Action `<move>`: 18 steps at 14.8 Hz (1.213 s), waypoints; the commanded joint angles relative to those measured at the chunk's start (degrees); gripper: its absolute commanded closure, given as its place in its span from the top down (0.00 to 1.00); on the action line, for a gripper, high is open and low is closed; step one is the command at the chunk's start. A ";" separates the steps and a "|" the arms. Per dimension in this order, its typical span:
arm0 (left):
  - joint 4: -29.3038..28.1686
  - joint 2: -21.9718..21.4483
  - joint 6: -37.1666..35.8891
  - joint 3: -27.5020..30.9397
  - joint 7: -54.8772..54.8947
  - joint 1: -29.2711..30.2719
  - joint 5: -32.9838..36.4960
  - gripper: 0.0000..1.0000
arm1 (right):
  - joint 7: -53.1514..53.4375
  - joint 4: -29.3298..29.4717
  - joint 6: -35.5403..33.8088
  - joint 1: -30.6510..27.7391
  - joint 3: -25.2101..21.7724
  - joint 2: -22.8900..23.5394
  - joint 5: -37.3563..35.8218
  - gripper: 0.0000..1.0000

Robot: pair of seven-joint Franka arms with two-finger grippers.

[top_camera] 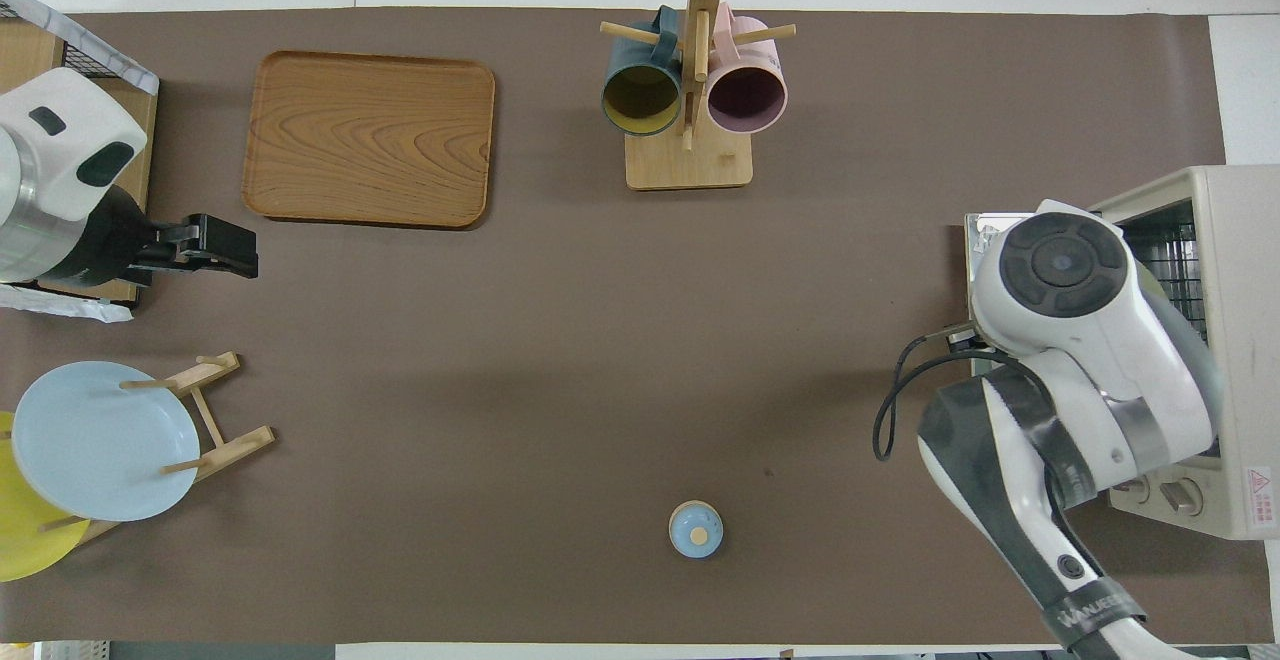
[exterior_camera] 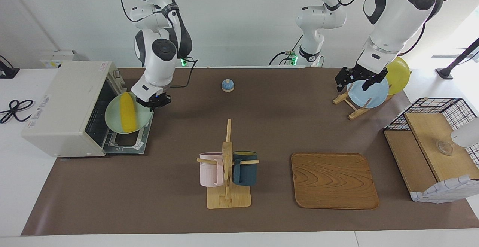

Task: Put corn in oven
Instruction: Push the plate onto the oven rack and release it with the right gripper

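The yellow corn (exterior_camera: 128, 112) lies on a pale green plate (exterior_camera: 114, 121). My right gripper (exterior_camera: 152, 103) is shut on that plate's rim and holds it in the air over the oven's open door (exterior_camera: 129, 142). The plate's leading edge is at the mouth of the off-white oven (exterior_camera: 63, 106), in front of the wire rack. In the overhead view the right arm hides the corn and plate, and only the oven (top_camera: 1240, 270) shows. My left gripper (exterior_camera: 356, 82) waits open high over the table between the blue plate (exterior_camera: 374, 94) in its wooden stand and the wooden tray, also seen in the overhead view (top_camera: 228, 248).
A mug rack (exterior_camera: 227, 187) with a pink and a dark blue mug stands mid-table. Beside it lies a wooden tray (exterior_camera: 334, 180). A small blue knob-topped object (exterior_camera: 228, 85) sits close to the robots. A wire basket with wooden shelves (exterior_camera: 430, 142) is at the left arm's end.
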 commanded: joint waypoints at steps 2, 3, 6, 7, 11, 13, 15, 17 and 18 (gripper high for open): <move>-0.07 -0.36 0.40 -0.30 -0.40 0.57 -0.58 1.00 | -3.26 -2.52 0.58 -3.75 0.81 -1.89 -0.18 0.00; -0.16 -0.36 0.40 -0.30 -0.31 0.57 -0.58 1.00 | -3.35 -3.05 0.93 -3.93 0.73 -1.98 -0.18 0.00; -0.07 -0.36 0.23 -0.21 -0.23 0.57 -0.49 1.00 | -5.88 -4.02 2.68 -6.91 0.81 -2.07 -0.18 0.00; -0.07 -0.36 0.14 -0.21 -0.14 0.57 -0.40 1.00 | -7.03 -4.28 2.86 -8.14 0.81 -2.16 -0.09 0.00; 0.01 -0.36 0.23 -0.30 -0.14 0.65 -0.40 1.00 | -8.00 -6.83 6.89 -10.87 0.73 -2.51 0.26 0.02; 0.19 -0.27 0.23 -0.30 -0.14 0.74 -0.31 1.00 | -8.00 -7.54 7.34 -10.96 0.73 -2.95 0.43 0.02; 0.28 -0.45 0.05 -0.30 -0.14 0.74 -0.31 1.00 | -7.92 -7.89 7.43 -10.96 0.73 -2.95 0.52 0.03; 0.36 -0.63 -0.47 -0.30 -0.23 0.74 -0.31 1.00 | -8.00 -7.89 7.43 -10.96 0.73 -2.95 2.53 0.14; 0.54 -0.71 -1.08 -0.39 -0.23 0.74 -0.31 1.00 | -8.00 -7.89 7.43 -11.05 0.73 -2.95 3.07 0.19</move>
